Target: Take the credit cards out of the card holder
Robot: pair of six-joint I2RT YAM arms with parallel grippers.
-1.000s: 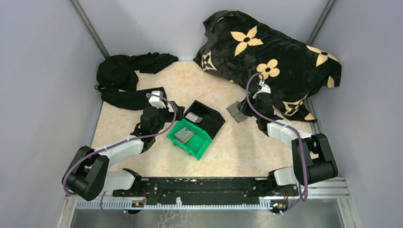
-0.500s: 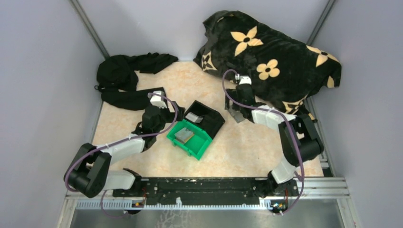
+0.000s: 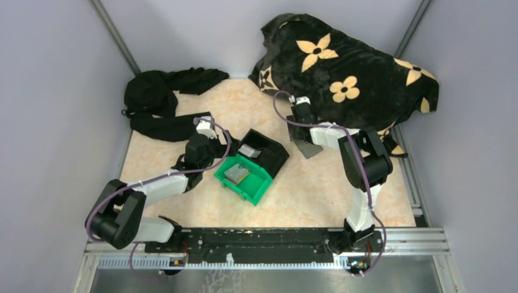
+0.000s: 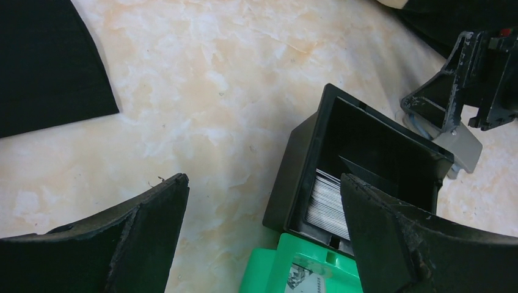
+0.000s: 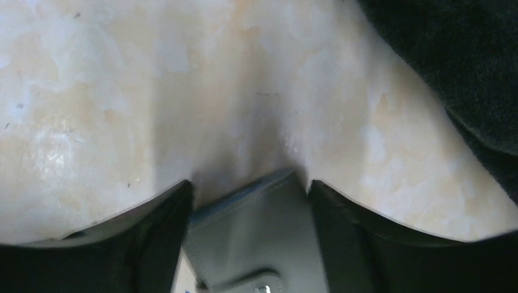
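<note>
Right gripper (image 5: 247,184), spread, straddles one card holder (image 5: 244,235); left gripper (image 4: 262,178) (spread too) beside two bins (image 4: 284,183).

Black blanket with tan flower print (image 3: 360,73) lying heaped in far right corner. Black garments (image 3: 159,91) lying bunched at far left, flat black strip (image 3: 168,127) lying just nearer. Green bin (image 3: 259,183) and black bin (image 3: 278,160) sitting mid-table, touching, green one nearer. Marbled beige table (image 3: 305,195) bearing all.

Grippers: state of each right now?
Left gripper: open, empty, near the black bin.
Right gripper: open, card holder between its fingers, no visible grip.
</note>
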